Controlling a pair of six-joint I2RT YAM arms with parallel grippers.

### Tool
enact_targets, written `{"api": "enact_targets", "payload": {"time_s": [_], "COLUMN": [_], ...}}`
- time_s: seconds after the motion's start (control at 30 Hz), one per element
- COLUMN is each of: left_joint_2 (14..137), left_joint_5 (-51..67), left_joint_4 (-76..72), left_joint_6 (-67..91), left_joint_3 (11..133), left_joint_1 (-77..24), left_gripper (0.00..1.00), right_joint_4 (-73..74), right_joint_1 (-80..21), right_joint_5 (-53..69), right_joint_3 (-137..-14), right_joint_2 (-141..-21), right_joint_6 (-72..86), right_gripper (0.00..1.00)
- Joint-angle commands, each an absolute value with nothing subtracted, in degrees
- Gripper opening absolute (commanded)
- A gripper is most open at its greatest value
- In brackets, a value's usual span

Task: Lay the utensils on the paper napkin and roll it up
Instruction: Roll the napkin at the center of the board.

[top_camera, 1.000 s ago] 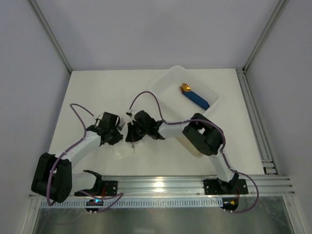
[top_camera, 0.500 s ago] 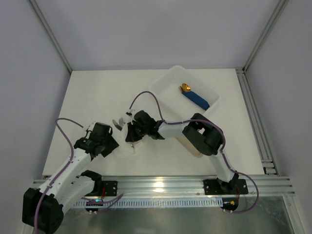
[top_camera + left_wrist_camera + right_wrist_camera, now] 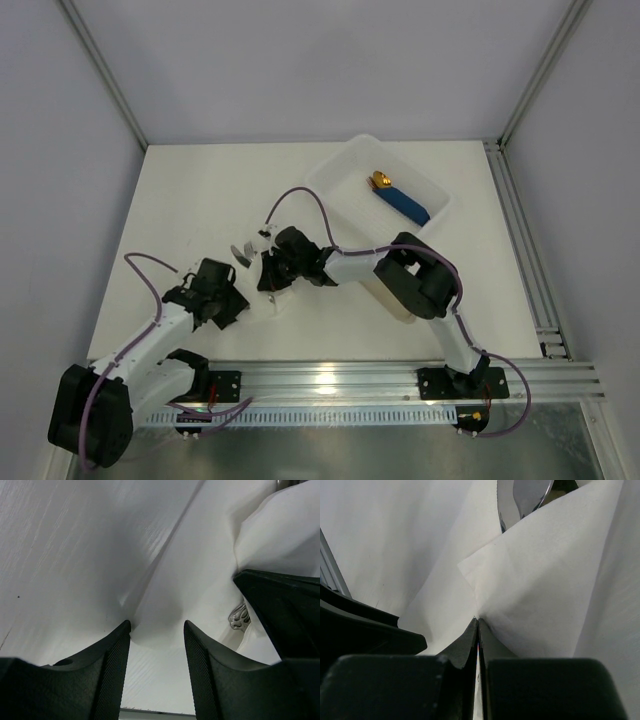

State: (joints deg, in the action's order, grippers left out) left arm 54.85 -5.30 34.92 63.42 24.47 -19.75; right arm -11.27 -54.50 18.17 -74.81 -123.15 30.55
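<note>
The paper napkin (image 3: 262,303) lies crumpled on the table between my two grippers, folded over the utensils. A silver tip of the utensils (image 3: 243,252) sticks out at its far left. My right gripper (image 3: 272,278) is shut on a raised fold of the napkin (image 3: 535,580), pinched at the fingertips (image 3: 478,621); a shiny utensil end (image 3: 522,500) shows beyond the fold. My left gripper (image 3: 222,303) is open, its jaws (image 3: 157,630) low over the table at the napkin's near-left edge (image 3: 190,580). An ornate silver handle end (image 3: 240,617) peeks from under the paper.
A white plastic tray (image 3: 345,165) at the back right holds a blue-handled, gold-tipped piece (image 3: 398,196). A beige oblong sleeve (image 3: 397,305) lies partly under the right arm. The metal rail (image 3: 320,382) runs along the near edge.
My left gripper has moved a little toward the near side. The right gripper has stayed put on the napkin.
</note>
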Motion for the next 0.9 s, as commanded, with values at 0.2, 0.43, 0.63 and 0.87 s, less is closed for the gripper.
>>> {"api": "enact_targets", "payload": {"time_s": [0.2,0.43,0.63,0.87], "left_joint_2": [56.52,54.14,55.19,60.99], "left_joint_5": [-4.75,-4.75,-4.66,-3.17], "left_joint_4": [29.01,30.23,31.38,29.53], "left_joint_6": [64.6,63.63,60.56,57.31], "left_joint_3": [20.92,22.93,27.76,33.04], "left_joint_1": [-19.51,-19.51,-19.51,-19.51], "left_gripper": [0.28,0.1,0.05,0.0], "right_joint_4": [-9.58,-9.32,-8.97,-7.91], "right_joint_1": [-54.4,-54.49,-54.4,-54.4], "right_joint_5": [16.26,16.35,16.44,17.14], "right_joint_3": [-75.67,-76.03,-76.38,-77.52], "right_joint_2": [-124.8,-125.24,-125.51,-125.86], "right_joint_6": [30.15,30.15,30.06,29.71], "right_gripper": [0.04,0.04,0.04,0.04]}}
